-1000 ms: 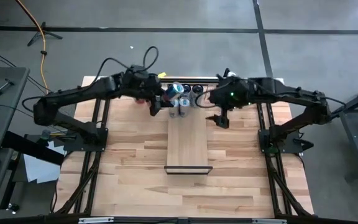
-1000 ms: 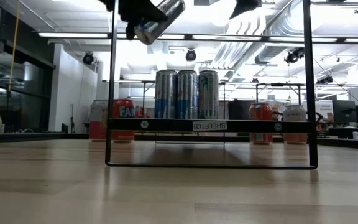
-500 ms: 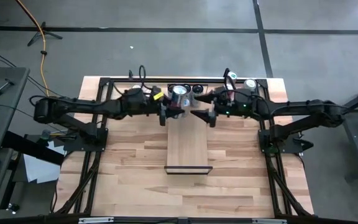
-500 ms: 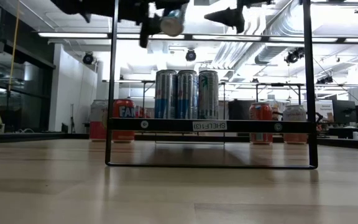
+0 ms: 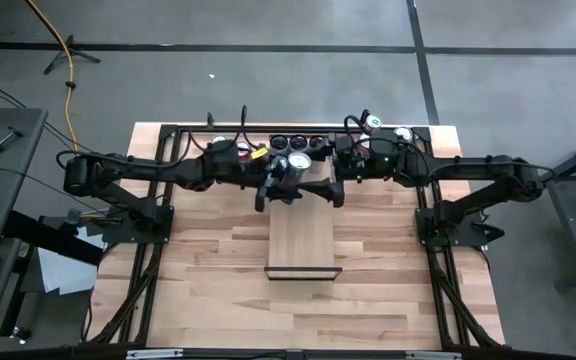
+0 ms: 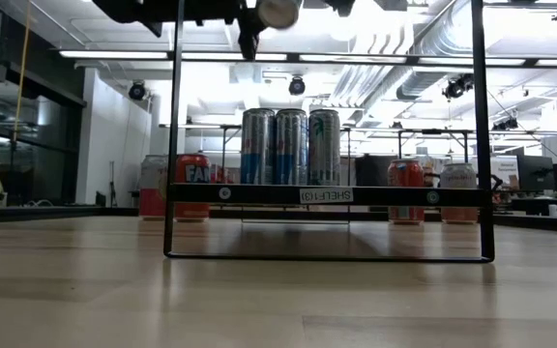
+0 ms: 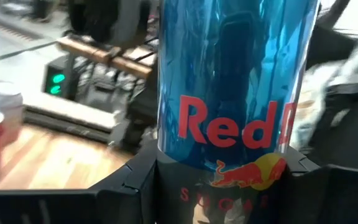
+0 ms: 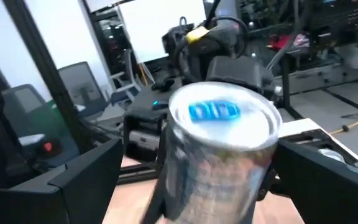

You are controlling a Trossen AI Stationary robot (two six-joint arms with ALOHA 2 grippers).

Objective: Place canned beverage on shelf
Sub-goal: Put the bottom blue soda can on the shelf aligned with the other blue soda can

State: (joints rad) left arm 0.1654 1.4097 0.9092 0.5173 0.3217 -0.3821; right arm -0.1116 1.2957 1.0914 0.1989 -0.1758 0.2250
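The left end effector [image 5: 273, 187] gripped a blue can [image 7: 235, 81] above the shelf's [image 5: 303, 238] far end. Facing it, the right end effector [image 5: 323, 187] stood wide open, fingers [image 8: 61, 180] either side of the can's top, not clamped.

From overhead you look straight down on the whole plank-patterned wooden tabletop [image 5: 218, 260] and both arms. At table height you look level across it into the room. Each wrist camera sits very close to the slim blue-and-silver drink can [image 7: 235, 81] [image 8: 219, 155], from opposite sides. All four views share that can [image 5: 286, 172] [image 6: 277, 12].
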